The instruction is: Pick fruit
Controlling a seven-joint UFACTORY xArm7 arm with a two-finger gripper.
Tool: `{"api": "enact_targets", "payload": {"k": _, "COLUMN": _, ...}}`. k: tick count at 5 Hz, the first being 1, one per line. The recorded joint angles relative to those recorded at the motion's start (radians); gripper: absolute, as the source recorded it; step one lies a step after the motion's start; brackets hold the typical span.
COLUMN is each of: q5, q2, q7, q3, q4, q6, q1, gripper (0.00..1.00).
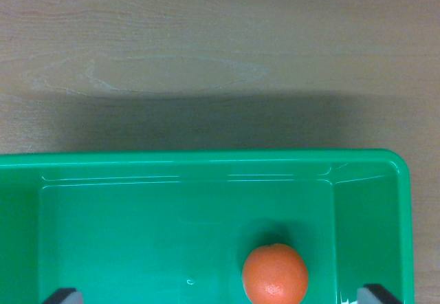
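Orange (pixel 275 274) (in green bin (pixel 206 159)) lies between spread pincer (pixel 223 296) fingertips, rightward.

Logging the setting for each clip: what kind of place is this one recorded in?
Probably a lab or workshop tabletop setup, not a kitchen. A plain light wooden table holds a green plastic bin with a single orange in it, and the gripper's fingertips show at the bottom edge. Nothing else is in view.

- No words, labels, brand names, numbers or signs can be read anywhere in the wrist view.
- The green bin (pixel 206 161) has plain walls.
- The orange (pixel 275 274) carries no sticker.
- The wooden table (pixel 220 49) shows only grain.
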Motion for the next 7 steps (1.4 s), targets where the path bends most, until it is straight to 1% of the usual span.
{"api": "enact_targets", "payload": {"k": 1, "q5": 0.0006, "q2": 0.003, "q7": -0.002, "q3": -0.002, "q4": -0.010, "q6": -0.011, "q1": -0.0009, "gripper": 0.00}}
{"api": "enact_targets", "payload": {"k": 2, "q5": 0.0006, "q2": 0.003, "q7": -0.002, "q3": -0.002, "q4": -0.010, "q6": -0.011, "q1": -0.0009, "gripper": 0.00}}
{"api": "enact_targets", "payload": {"k": 3, "q5": 0.0015, "q2": 0.007, "q7": -0.005, "q3": -0.004, "q4": -0.026, "q6": -0.029, "q1": -0.0024, "gripper": 0.00}}
{"api": "enact_targets", "payload": {"k": 4, "q5": 0.0015, "q2": 0.007, "q7": -0.005, "q3": -0.004, "q4": -0.026, "q6": -0.029, "q1": -0.0024, "gripper": 0.00}}
{"api": "enact_targets", "payload": {"k": 5, "q5": 0.0027, "q2": 0.012, "q7": -0.010, "q3": -0.007, "q4": -0.047, "q6": -0.052, "q1": -0.0043, "gripper": 0.00}}
{"api": "enact_targets", "payload": {"k": 6, "q5": 0.0027, "q2": 0.012, "q7": -0.010, "q3": -0.007, "q4": -0.047, "q6": -0.052, "q1": -0.0043, "gripper": 0.00}}
{"api": "enact_targets", "payload": {"k": 7, "q5": 0.0042, "q2": 0.019, "q7": -0.015, "q3": -0.011, "q4": -0.073, "q6": -0.081, "q1": -0.0066, "gripper": 0.00}}
